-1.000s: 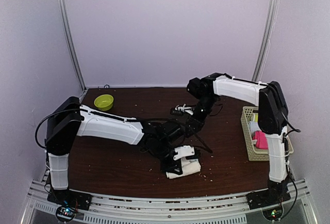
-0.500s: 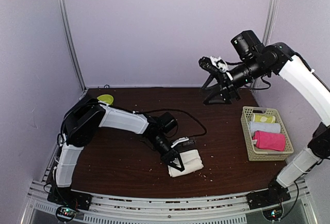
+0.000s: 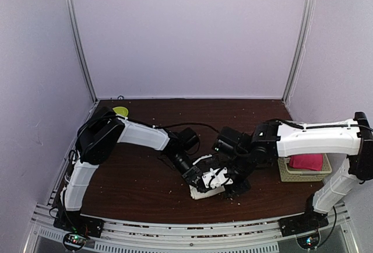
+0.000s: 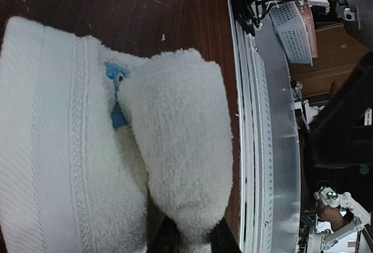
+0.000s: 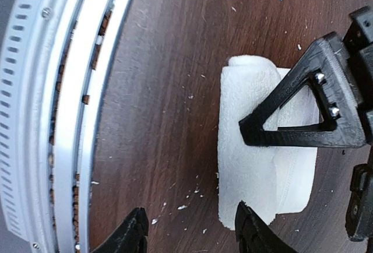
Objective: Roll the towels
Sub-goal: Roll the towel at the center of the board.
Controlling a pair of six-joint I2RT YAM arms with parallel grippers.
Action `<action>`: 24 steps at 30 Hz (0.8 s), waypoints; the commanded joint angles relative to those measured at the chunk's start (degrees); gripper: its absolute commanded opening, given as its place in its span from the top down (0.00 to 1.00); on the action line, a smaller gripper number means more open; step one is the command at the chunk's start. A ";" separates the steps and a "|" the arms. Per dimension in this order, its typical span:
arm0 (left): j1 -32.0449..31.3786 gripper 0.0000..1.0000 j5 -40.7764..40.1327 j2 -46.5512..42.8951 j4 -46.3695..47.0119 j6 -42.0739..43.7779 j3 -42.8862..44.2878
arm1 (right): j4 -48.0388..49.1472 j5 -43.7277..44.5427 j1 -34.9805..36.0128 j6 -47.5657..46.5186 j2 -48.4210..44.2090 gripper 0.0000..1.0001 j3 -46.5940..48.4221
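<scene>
- Two arms meet at one spot low in the middle of the overhead view, where the cream towel [image 3: 204,193] lies on the table [image 3: 128,183] near its front edge.
- The left arm [image 3: 143,137] rises from its base at lower left to a raised shoulder. From there it slopes rightward and down, with its wrist tipped onto the cloth.
- The left gripper [image 4: 195,240] is clenched on a thick, folded-over flap of the cream towel. At the bottom of its wrist view we see two dark fingers [image 4: 166,238] pinching that flap, and the blue mark [image 4: 116,92] peeks out just left of the fold.
- The right arm [image 3: 317,139] climbs from lower right to an elbow at the right edge of the frame. It then stretches almost level to the left, its wrist dipping toward the same towel.
- The right gripper [image 5: 192,235] stands released, jaws wide apart. One finger is over bare wood and the other is at the towel's lower edge, but we cannot tell whether it touches.
- The pink towel [image 3: 306,161] sits in the basket [image 3: 290,176] at the right, partly hidden behind the right forearm.
- A yellow-green bowl [image 3: 120,111] shows at the table's upper left, behind the left shoulder.
</scene>
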 commanded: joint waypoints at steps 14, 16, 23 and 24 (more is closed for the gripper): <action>-0.58 0.89 -6.32 4.10 -4.58 -0.07 -1.41 | 24.21 19.45 3.38 2.64 9.49 0.53 -11.20; -0.55 0.79 -8.97 3.39 -4.82 -0.88 -1.66 | 23.76 19.26 3.36 1.88 10.08 0.61 -11.44; 4.59 0.67 -19.37 -9.98 -0.52 -4.31 -8.28 | 15.36 9.96 1.61 1.07 11.25 0.75 -7.89; 5.99 0.65 -23.30 -13.05 1.02 -6.45 -9.93 | 14.05 8.26 1.02 1.24 11.92 0.76 -7.09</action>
